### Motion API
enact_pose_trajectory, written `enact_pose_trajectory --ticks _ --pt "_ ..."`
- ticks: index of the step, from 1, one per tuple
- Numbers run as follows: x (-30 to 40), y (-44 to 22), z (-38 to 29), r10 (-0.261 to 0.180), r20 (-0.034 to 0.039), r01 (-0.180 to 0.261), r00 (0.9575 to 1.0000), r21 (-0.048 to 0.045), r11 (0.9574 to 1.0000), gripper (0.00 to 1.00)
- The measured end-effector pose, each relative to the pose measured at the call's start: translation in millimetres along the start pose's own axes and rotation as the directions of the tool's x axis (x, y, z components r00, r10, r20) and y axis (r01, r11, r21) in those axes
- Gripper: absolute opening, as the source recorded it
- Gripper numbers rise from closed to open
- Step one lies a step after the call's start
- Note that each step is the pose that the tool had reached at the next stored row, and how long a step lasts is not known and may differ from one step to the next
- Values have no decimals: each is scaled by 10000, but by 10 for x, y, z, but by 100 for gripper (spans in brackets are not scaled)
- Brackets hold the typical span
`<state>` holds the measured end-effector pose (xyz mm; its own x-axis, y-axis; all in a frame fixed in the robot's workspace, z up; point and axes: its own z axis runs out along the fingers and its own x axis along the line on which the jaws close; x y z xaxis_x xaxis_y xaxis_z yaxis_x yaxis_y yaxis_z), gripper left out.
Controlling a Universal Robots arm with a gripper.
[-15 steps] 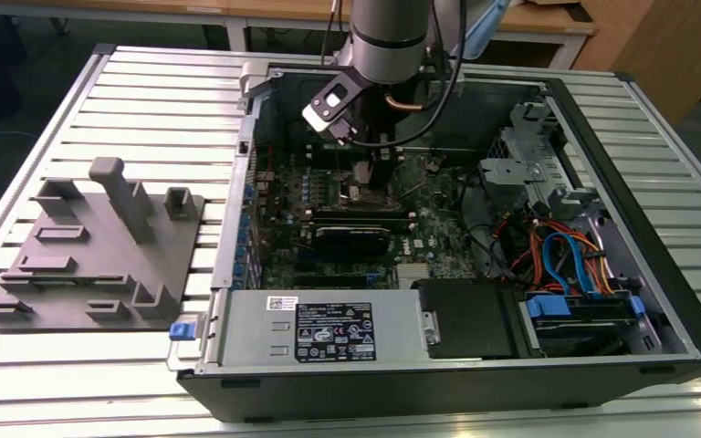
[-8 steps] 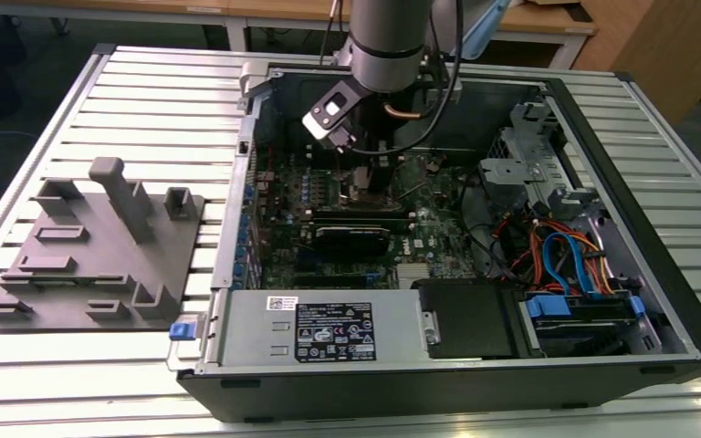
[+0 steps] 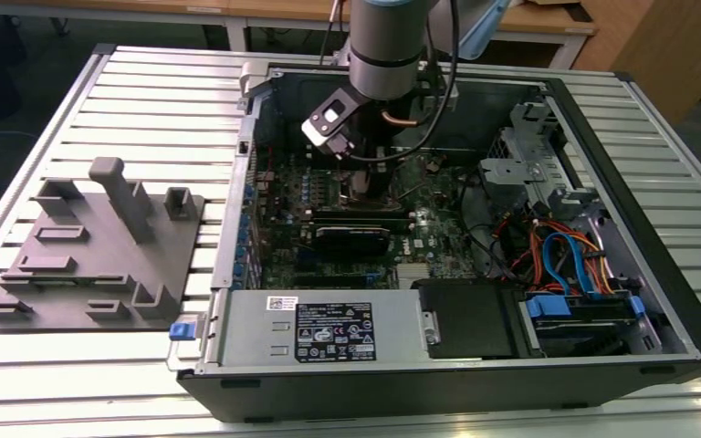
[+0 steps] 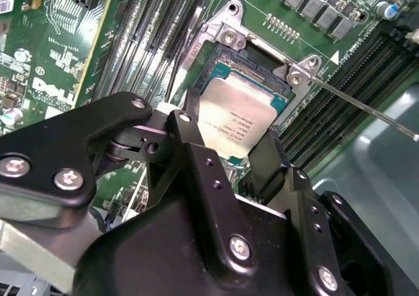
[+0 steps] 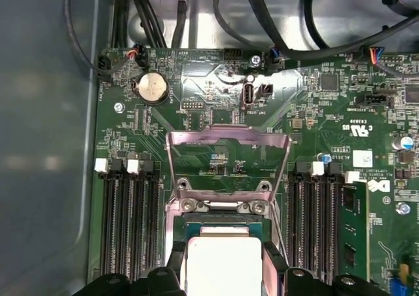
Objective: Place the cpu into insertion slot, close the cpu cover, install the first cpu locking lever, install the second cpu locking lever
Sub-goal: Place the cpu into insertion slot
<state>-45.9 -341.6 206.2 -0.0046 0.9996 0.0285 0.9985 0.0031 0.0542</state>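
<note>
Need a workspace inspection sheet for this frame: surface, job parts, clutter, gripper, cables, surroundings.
surface: slatted metal table with an open computer case on it.
cpu: held just above the insertion slot, metal top up.
cpu cover: swung up, open.
lever: thin metal rod sticks out free from a socket corner.
clutter: grey fixture plate on the table, at the exterior view's left of the case.
gripper: down inside the case, fingers against two opposite edges of the cpu.
cables: black cables past the board's edge; orange and blue cables at the exterior view's right.
surroundings: wooden desks behind the table.
</note>
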Motion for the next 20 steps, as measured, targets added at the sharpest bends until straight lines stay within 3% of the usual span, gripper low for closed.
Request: enact_pose_trajectory --ticks 10,20 --pt "-3 -14 96 0 0 0 10000 0 10000 54" --pt "-3 -15 113 0 0 0 10000 0 10000 54"
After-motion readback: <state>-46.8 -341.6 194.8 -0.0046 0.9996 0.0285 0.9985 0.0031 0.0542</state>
